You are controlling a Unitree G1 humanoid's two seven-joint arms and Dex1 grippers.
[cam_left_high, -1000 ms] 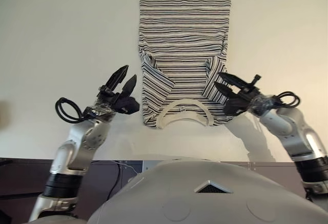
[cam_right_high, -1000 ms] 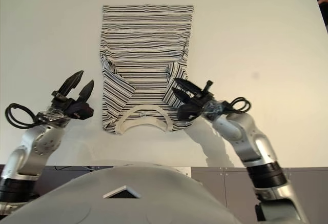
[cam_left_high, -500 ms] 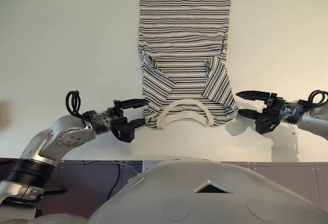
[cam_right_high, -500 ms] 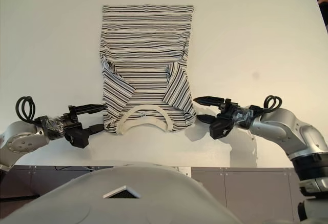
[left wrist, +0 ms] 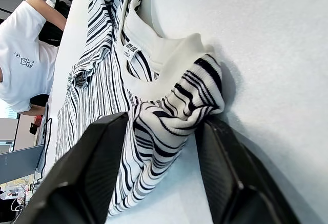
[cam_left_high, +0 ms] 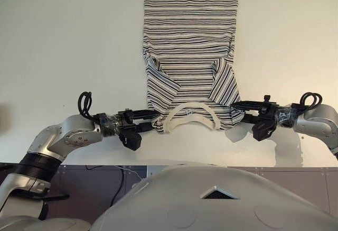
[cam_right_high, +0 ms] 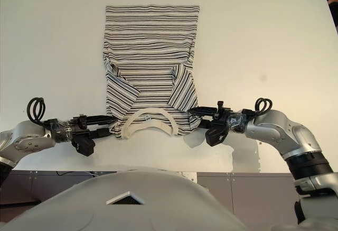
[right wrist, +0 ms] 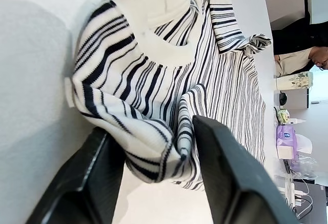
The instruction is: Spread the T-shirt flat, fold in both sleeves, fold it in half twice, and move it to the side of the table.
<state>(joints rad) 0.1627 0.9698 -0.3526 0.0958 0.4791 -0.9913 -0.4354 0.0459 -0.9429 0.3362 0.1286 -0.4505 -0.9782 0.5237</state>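
A black-and-white striped T-shirt (cam_left_high: 190,46) lies on the white table (cam_left_high: 63,40). Both sleeves are folded in, and the white collar (cam_left_high: 190,116) is at the near end. My left gripper (cam_left_high: 157,119) is low on the table at the shirt's near left corner. In the left wrist view its fingers (left wrist: 102,167) pinch a bunched lump of striped cloth (left wrist: 169,106). My right gripper (cam_left_high: 236,112) is at the near right corner. In the right wrist view it is (right wrist: 148,147) shut on a fold of the same shirt (right wrist: 133,96).
The table's front edge (cam_left_high: 158,163) runs just below both grippers. Bare white tabletop stretches left (cam_left_high: 53,83) and right (cam_left_high: 296,46) of the shirt.
Both grippers dropped from beside the shirt to table level and slid inward onto its near corners. Their fingers, wide apart before, have narrowed onto the cloth, which now bunches up.
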